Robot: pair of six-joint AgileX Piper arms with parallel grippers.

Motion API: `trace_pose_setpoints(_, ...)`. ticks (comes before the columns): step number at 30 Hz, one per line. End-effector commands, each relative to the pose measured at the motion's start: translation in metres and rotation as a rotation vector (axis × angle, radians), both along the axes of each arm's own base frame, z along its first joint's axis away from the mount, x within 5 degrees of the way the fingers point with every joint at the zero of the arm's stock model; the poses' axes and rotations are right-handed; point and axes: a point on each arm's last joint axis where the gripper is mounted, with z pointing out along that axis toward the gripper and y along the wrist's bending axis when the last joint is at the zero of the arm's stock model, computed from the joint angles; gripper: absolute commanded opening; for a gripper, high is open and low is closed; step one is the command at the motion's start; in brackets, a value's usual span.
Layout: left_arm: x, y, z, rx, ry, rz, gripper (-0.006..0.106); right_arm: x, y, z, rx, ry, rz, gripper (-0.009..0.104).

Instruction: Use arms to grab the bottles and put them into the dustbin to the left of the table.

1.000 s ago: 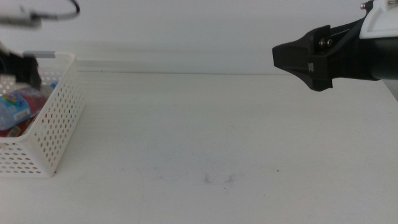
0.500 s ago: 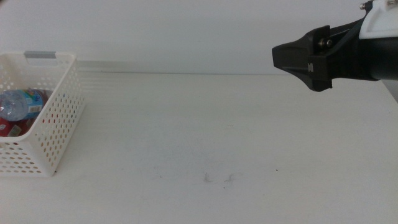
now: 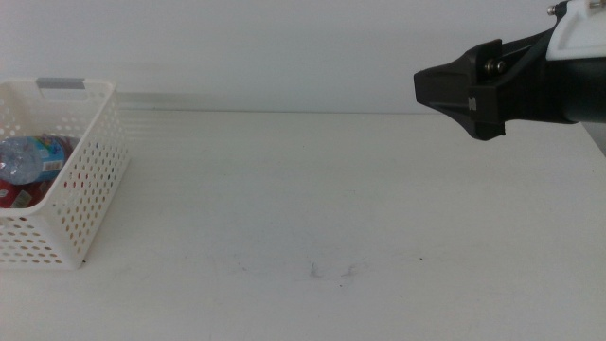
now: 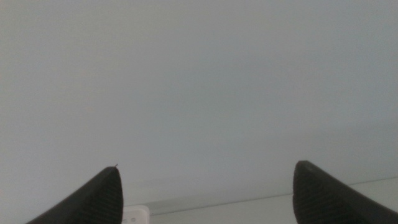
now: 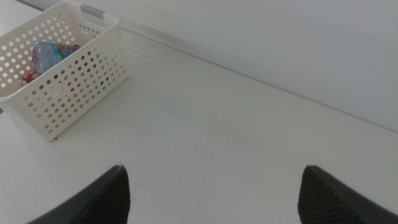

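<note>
- Water bottle (image 3: pixel 28 156), clear w/ colourful label, lay on its side inside the white perforated dustbin (image 3: pixel 90 180); something red (image 3: pixel 17 195) sat under/next to it, prob. the red can, but too hidden to be sure.
- Yellow-liquid bottle: not seen in any view; may have been lower in the bin, couldn't tell.
- Dustbin stood at the left end of the tabletop (image 3: pixel 312 189), grey handle strip (image 3: pixel 62 84) on its far rim; right wrist view showed the same contents.
- No bottles anywhere on the tabletop in view, only faint scuff marks (image 3: pixel 331 273) near the front.
- Judgement: task looked done or v. nearly done – nothing left on the surface to grab, as far as the views reached.
- Right gripper (image 3: pixel 450 90) hung above the right side of the tabletop, well apart from the bin, jaws spread wide, nothing between them.
- Left gripper (image 4: pixel 205 193) out of middle view; its own cam faced a blank wall, jaws wide apart and empty.
</note>
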Motion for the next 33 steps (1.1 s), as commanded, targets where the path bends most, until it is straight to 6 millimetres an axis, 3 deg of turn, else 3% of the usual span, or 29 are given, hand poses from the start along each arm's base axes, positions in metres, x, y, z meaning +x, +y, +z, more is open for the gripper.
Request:
trace_pose_setpoints(1,-0.001,0.0,0.001,-0.021,-0.01,-0.003,0.094,0.001,-0.002,-0.004,-0.007,-0.008,-0.008,0.079)
trace_pose_setpoints(5,0.002,0.0,-0.014,-0.035,0.015,0.004,0.094,0.009,-0.012,-0.027,0.265,0.079,-0.099,0.079)
trace_pose_setpoints(8,-0.003,0.004,-0.033,-0.114,-0.077,0.034,0.094,0.012,-0.043,-0.055,0.366,0.033,-0.251,0.079)
trace_pose_setpoints(12,-0.012,0.012,-0.087,-0.143,-0.051,0.101,0.094,-0.017,-0.09,-0.096,0.207,-0.132,-0.368,0.079)
trace_pose_setpoints(14,-0.015,0.016,-0.12,-0.135,0.009,0.135,0.094,-0.036,-0.105,-0.121,0.141,-0.137,-0.413,0.079)
trace_pose_setpoints(18,-0.035,0.017,-0.168,-0.131,0.053,0.149,0.094,-0.08,-0.126,-0.155,0.154,-0.203,-0.514,0.079)
trace_pose_setpoints(21,-0.05,0.018,-0.192,-0.115,0.023,0.151,0.094,-0.106,-0.134,-0.173,0.18,-0.296,-0.567,0.079)
trace_pose_setpoints(26,-0.065,0.018,-0.237,-0.111,0.017,0.151,0.094,-0.128,-0.138,-0.204,0.177,-0.344,-0.613,0.079)
trace_pose_setpoints(29,-0.072,0.018,-0.24,-0.108,-0.023,0.141,0.094,-0.129,-0.14,-0.216,0.12,-0.339,-0.614,0.079)
trace_pose_setpoints(33,-0.073,0.018,-0.238,-0.105,-0.041,0.142,0.094,-0.129,-0.14,-0.215,0.119,-0.346,-0.617,0.079)
